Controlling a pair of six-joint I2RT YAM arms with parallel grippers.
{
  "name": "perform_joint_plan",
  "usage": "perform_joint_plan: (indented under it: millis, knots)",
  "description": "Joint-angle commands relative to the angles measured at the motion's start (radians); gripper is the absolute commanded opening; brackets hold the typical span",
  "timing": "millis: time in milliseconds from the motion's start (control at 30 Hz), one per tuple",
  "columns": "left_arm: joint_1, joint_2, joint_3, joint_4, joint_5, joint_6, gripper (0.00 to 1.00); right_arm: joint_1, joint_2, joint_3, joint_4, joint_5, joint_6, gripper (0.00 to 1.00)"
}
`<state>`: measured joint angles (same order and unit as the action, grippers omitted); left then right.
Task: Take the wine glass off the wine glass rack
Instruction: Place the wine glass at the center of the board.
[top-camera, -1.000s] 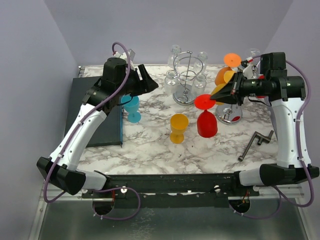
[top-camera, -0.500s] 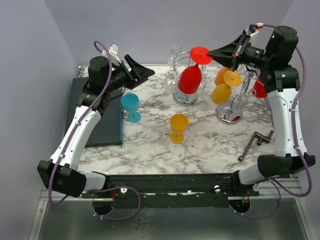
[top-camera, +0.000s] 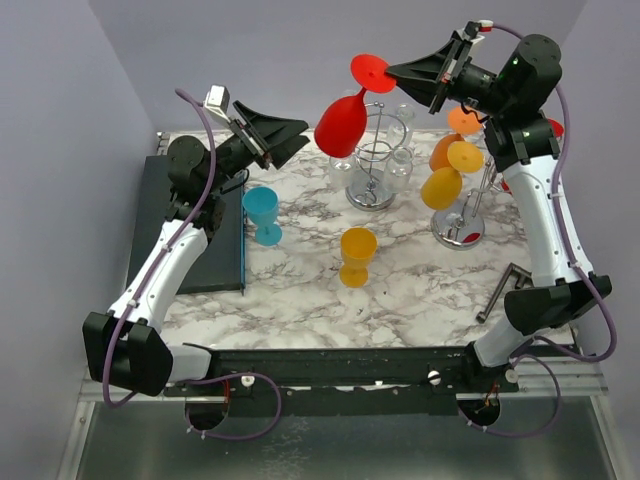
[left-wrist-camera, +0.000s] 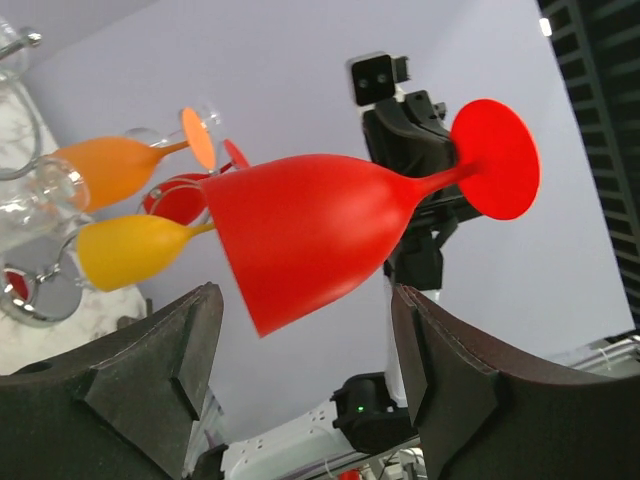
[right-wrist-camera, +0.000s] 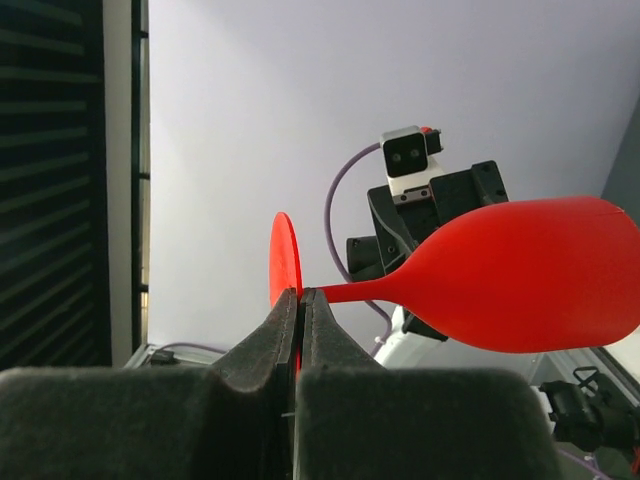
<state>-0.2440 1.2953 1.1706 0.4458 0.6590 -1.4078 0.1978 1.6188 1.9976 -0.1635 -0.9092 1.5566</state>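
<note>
My right gripper (top-camera: 392, 72) is shut on the round foot of a red wine glass (top-camera: 340, 121) and holds it high in the air, tilted with the bowl down-left. The wine glass rack (top-camera: 462, 232) stands on its silver base at the right and carries an orange glass (top-camera: 445, 150), a yellow glass (top-camera: 441, 187) and a partly hidden red one (top-camera: 512, 183). My left gripper (top-camera: 290, 135) is open and empty just left of the held bowl. In the left wrist view the red glass (left-wrist-camera: 320, 230) hangs above the gap between the fingers (left-wrist-camera: 150, 370). In the right wrist view the gripper (right-wrist-camera: 301, 298) pinches the foot edge.
A blue glass (top-camera: 263, 213) and a yellow-orange glass (top-camera: 357, 255) stand on the marble table. A wire stand with clear glasses (top-camera: 375, 160) is at the back centre. A dark board (top-camera: 200, 230) lies at the left and a metal crank (top-camera: 510, 285) at the right.
My right gripper has carried the red glass further up and toward the back. My left gripper has risen and turned toward the glass, staying open.
</note>
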Motion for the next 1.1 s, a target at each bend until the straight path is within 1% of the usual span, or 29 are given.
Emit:
perform_joint_plan:
  millis: [0,100,267,333,500,600,733,933,967,1033,1067]
  knots:
    - [0.005,0.016,-0.008,0.200,0.037,-0.100,0.75,0.054,0.036,0.059,0.090,0.038,0.056,0.00]
    - [0.005,0.026,-0.012,0.226,0.048,-0.129,0.75,0.066,0.038,0.035,0.142,0.046,0.091,0.01]
    - [0.003,0.027,-0.022,0.267,0.046,-0.158,0.75,0.074,0.042,0.025,0.154,0.057,0.104,0.01]
    - [0.004,0.028,-0.019,0.279,0.052,-0.169,0.75,0.076,0.040,-0.002,0.216,0.049,0.129,0.00]
    - [0.003,0.022,-0.031,0.314,0.050,-0.191,0.74,0.076,0.036,-0.026,0.234,0.055,0.133,0.00]
    - [0.003,0.035,-0.043,0.403,0.057,-0.257,0.72,0.079,0.040,-0.054,0.294,0.057,0.169,0.01]
    - [0.003,0.058,-0.057,0.548,0.051,-0.367,0.67,0.098,0.063,-0.051,0.344,0.060,0.195,0.01]
    - [0.003,0.061,-0.055,0.613,0.040,-0.424,0.58,0.109,0.077,-0.072,0.401,0.064,0.226,0.01]
    - [0.003,0.057,-0.054,0.619,0.037,-0.431,0.55,0.110,0.077,-0.083,0.419,0.064,0.234,0.00]
    - [0.003,0.058,-0.054,0.625,0.034,-0.440,0.51,0.111,0.076,-0.104,0.438,0.070,0.242,0.01]
    - [0.003,0.057,-0.052,0.627,0.034,-0.444,0.47,0.110,0.076,-0.108,0.436,0.075,0.239,0.01]
